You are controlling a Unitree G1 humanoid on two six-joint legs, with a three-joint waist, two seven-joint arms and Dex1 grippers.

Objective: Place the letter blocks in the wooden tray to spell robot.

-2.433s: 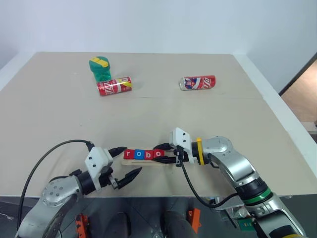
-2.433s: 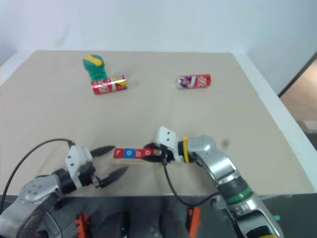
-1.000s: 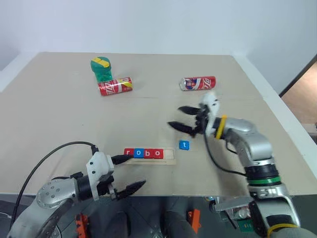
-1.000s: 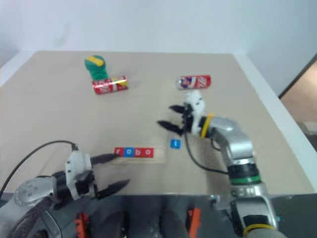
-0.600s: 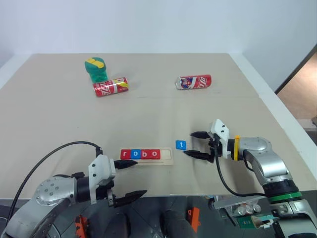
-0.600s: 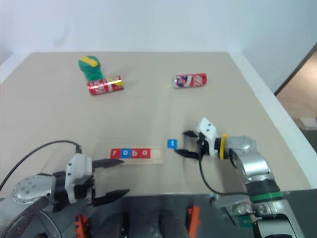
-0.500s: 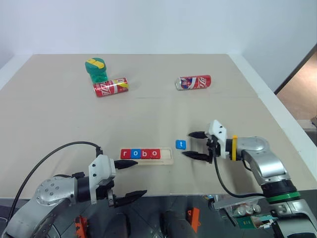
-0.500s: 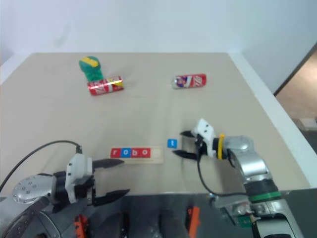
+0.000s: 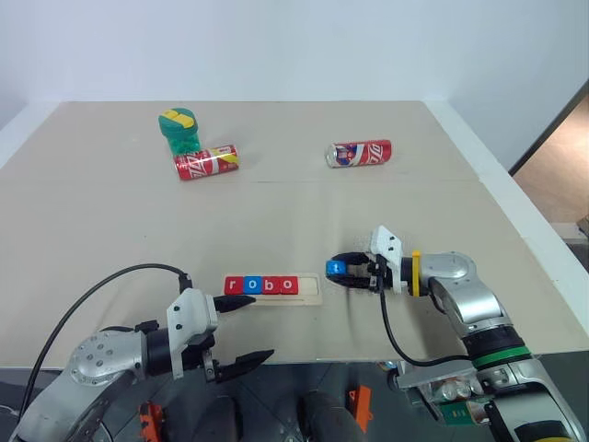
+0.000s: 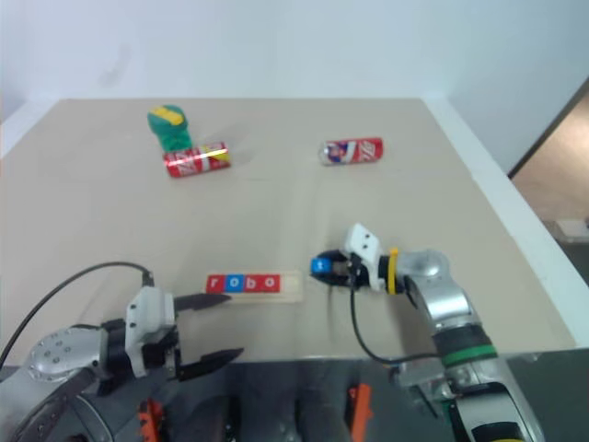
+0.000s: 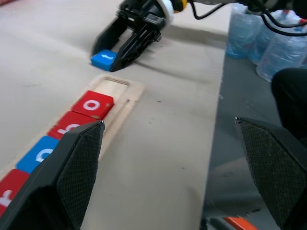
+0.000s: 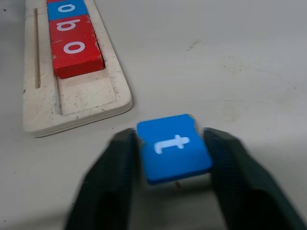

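The right gripper point(image 9: 342, 273) covers only a little of the blue t block point(image 12: 174, 147) in the head views; the right wrist view shows its two fingers point(image 12: 109, 177) pressed against the block's sides, gripping it on the table point(image 9: 110, 230) just beside the tray's point(image 12: 81, 114) empty end. Whether the block is lifted off the surface cannot be told. The tray holds four blocks in a row, red r point(image 9: 231, 285), blue o point(image 9: 249, 285), red b point(image 9: 268, 285) and red o point(image 9: 286, 285), with one slot bare at its right end. In the left wrist view the r is cut off at the edge. The left gripper point(image 9: 237, 330) hangs wide open at the near table edge, its upper fingertip by the tray's left end; contact cannot be judged. Far back lie two red cans point(image 9: 207, 162) point(image 9: 358, 154), well apart, with a green cup point(image 9: 180, 130) touching the left one. Nothing lies between the t block and the tray.
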